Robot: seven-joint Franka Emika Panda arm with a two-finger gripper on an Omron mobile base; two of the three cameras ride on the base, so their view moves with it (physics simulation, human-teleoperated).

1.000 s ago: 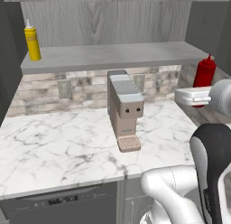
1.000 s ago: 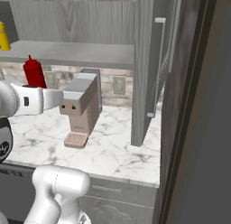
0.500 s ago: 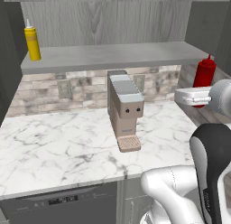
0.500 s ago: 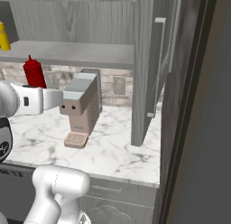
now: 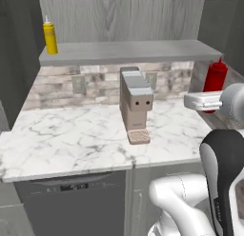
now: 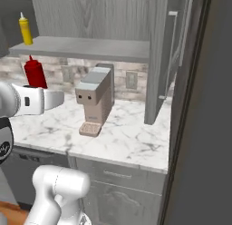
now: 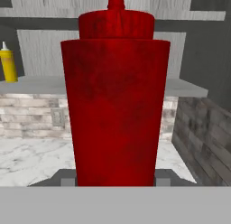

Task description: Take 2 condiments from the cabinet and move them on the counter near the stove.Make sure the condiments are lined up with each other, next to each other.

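— Upper left of the left base view?
— Yellow bottle (image 5: 49, 37) upright on cabinet shelf (image 5: 128, 52).
— Centre?
— Beige coffee machine (image 5: 135, 105) on marble counter (image 5: 71, 140).
— Right edge?
— Red bottle (image 5: 215, 81) upright, clamped in closed gripper (image 5: 206, 102).

Two cameras behind me, one riding on my hand

From behind my left and my right shoulder, two cameras look forward and down over the marble counter (image 5: 71, 135); both take in the beige coffee machine (image 5: 136, 102), the shelf (image 6: 81, 48) with the yellow bottle (image 6: 25, 29), and the red bottle (image 5: 215, 80). My hand camera faces level along my fingers, pressed close to that red bottle, the yellow one far off at its left
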